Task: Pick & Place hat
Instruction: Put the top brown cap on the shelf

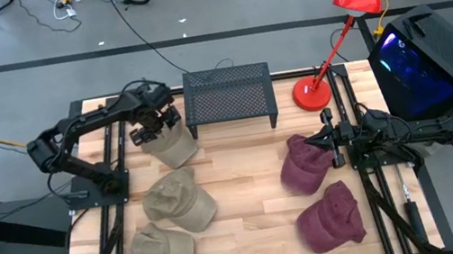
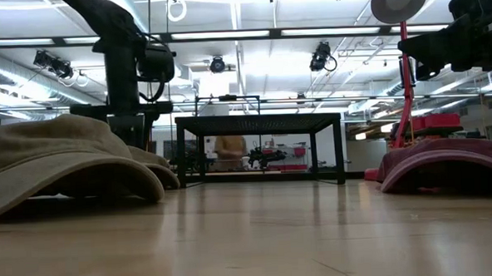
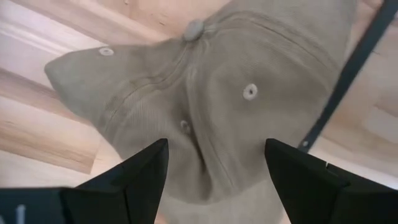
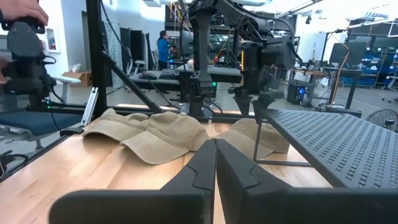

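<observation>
Three tan hats [image 1: 180, 201], two maroon hats [image 1: 330, 216]

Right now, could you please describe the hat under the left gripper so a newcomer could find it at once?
Find the black mesh stand at the table's far edge. Beside its left legs lies a tan cap, directly beneath the open left gripper. Unlike the two other tan caps nearer the front, it lies by the stand.

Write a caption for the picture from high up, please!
Left gripper open above a tan cotton cap; right gripper shut beside a maroon cap.
</observation>
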